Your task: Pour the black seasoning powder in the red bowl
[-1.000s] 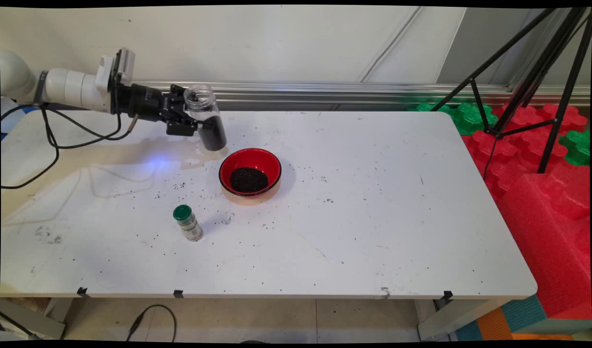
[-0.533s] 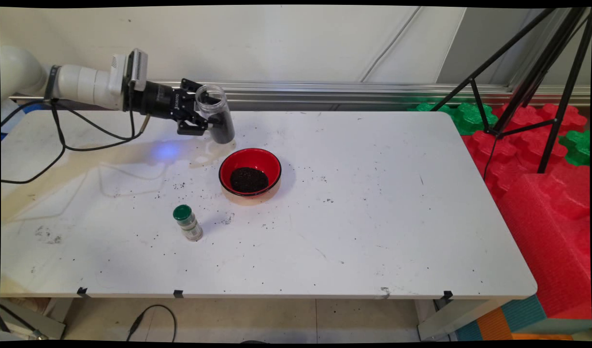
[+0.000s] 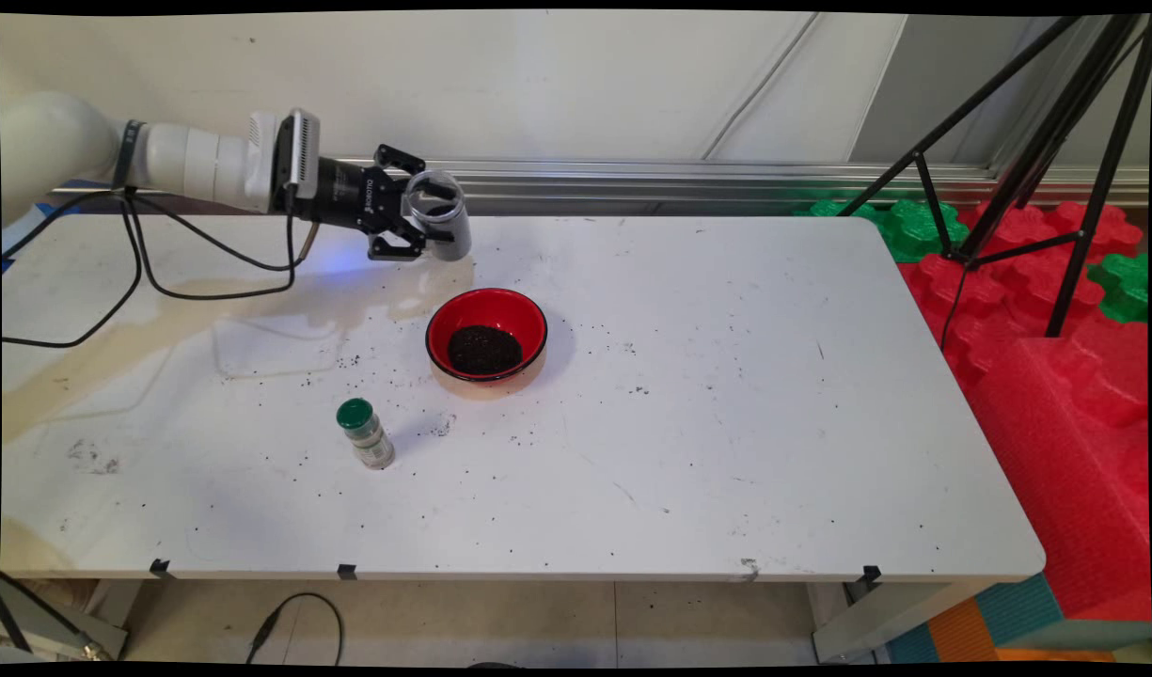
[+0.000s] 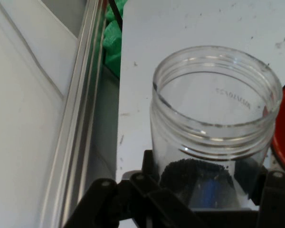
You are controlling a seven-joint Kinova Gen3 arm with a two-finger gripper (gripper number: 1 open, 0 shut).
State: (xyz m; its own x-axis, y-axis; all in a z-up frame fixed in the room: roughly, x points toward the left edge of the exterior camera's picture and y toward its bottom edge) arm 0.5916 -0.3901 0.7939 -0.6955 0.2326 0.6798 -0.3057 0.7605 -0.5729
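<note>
We have the gripper (image 3: pixel 416 224) clamped on the clear jar (image 3: pixel 439 218), fingers on opposite sides of the body just below the threaded neck; jar is lidless, tilted hard toward the camera side, held in the air over the table's (image 3: pixel 726 423) far-left part, just up-left of the red bowl (image 3: pixel 487 335); thin rigid plastic, smooth and likely slippery, likely light with dark granules filling roughly the lower half; we judge mid-body the best hold; the bowl is glossy, round, holds a black granule heap; green-capped bottle (image 3: pixel 365 434) stands well apart, nearer us; stray grains scattered on the matte white tabletop.
</note>
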